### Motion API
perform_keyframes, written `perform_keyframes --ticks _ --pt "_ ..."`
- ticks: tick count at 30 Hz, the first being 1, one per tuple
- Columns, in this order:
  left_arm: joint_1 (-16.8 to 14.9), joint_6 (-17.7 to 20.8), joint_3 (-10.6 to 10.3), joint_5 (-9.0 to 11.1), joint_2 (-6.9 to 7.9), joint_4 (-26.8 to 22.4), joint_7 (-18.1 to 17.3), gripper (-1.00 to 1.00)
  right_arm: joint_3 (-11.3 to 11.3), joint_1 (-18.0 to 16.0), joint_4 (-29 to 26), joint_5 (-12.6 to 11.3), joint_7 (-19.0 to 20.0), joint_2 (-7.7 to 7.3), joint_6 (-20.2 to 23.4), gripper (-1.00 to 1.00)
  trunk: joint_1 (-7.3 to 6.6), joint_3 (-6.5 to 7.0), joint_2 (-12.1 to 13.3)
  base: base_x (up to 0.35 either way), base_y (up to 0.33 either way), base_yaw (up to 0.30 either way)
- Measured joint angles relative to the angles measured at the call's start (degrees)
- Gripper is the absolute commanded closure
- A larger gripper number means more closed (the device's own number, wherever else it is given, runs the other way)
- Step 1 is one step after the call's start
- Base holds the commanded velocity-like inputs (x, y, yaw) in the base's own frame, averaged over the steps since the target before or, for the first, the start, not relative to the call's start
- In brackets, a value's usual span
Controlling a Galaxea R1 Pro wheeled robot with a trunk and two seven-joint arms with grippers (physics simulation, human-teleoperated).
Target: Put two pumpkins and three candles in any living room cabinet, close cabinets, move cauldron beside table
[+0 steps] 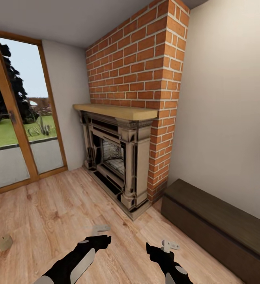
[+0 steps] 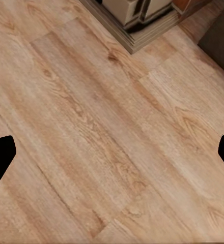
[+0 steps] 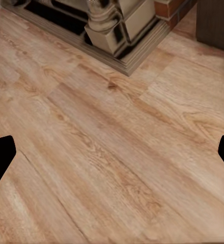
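- Evidently in transit: left pincer (image 1: pixel 99 236) and right pincer (image 1: pixel 164 245) hang spread and empty over the floor (image 1: pixel 58 209);
- cabinet (image 1: pixel 220 228) shut at lower right; candles (image 1: pixel 5 241) on the floor, lower left.

No readable text, label, brand or number anywhere.

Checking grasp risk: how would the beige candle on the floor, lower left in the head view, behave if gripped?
The candle looks short and stubby, so probably light, rigid and unlikely to tip. If knocked over, its round side might roll on the smooth plank floor.
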Motion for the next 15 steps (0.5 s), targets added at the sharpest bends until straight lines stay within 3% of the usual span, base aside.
perform_keyframes --ticks 15 --pt "-0.03 -0.36 -0.12 -0.26 -0.18 0.04 -0.01 -1.0 -0.32 0.0 -0.05 0.04 -0.1 0.0 0.0 -1.0 0.0 -0.93 0.0 0.0 0.002 -0.199"
